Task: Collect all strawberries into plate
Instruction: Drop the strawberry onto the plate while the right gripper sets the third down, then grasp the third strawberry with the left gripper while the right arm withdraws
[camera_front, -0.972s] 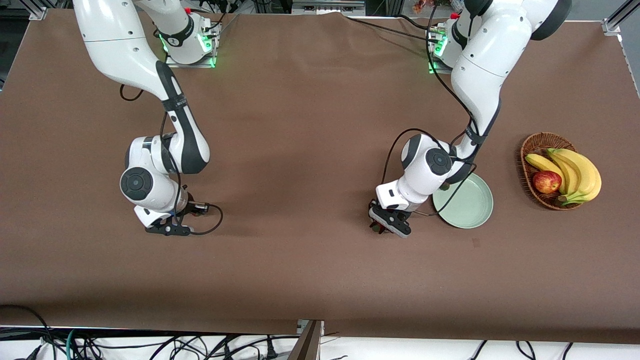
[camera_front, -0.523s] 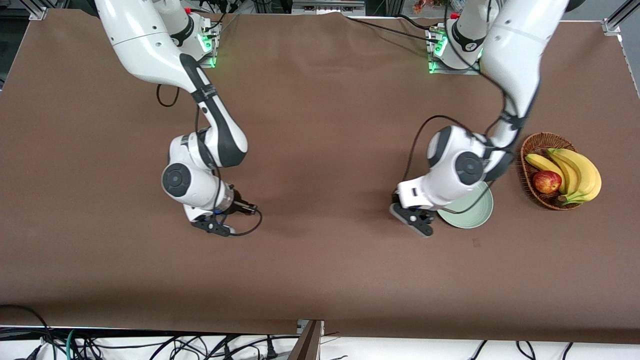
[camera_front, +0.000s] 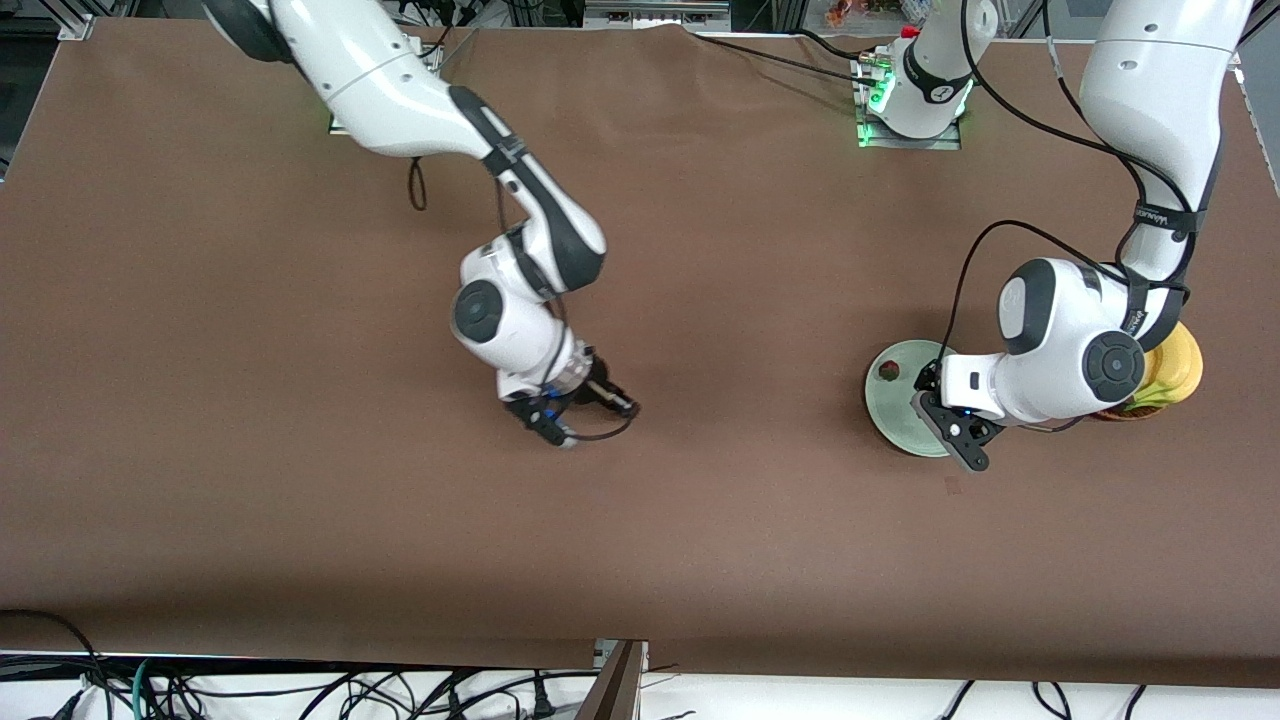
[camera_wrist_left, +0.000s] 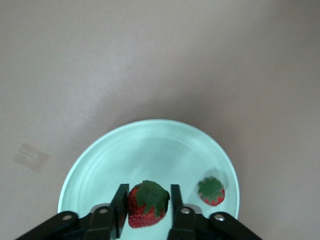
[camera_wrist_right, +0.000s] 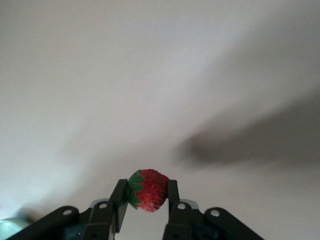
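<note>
The pale green plate (camera_front: 900, 412) lies toward the left arm's end of the table. One strawberry (camera_front: 887, 371) rests on it, seen too in the left wrist view as a strawberry (camera_wrist_left: 211, 191) on the plate (camera_wrist_left: 150, 150). My left gripper (camera_front: 958, 432) hangs over the plate. Its jaws (camera_wrist_left: 148, 189) are slightly open around a second strawberry (camera_wrist_left: 147, 205), which touches one finger with a thin gap at the other. My right gripper (camera_front: 572, 412) is over the table's middle, shut (camera_wrist_right: 146, 182) on a third strawberry (camera_wrist_right: 149, 191).
A basket of fruit stands beside the plate at the left arm's end, mostly hidden by the left wrist; only a banana (camera_front: 1180, 368) shows. A small tape mark (camera_front: 952, 485) lies on the brown cloth nearer the front camera than the plate.
The left arm swung from beside the plate to over it, and its jaws loosened on the strawberry. The right arm carried its strawberry from its own end toward the table's middle.
</note>
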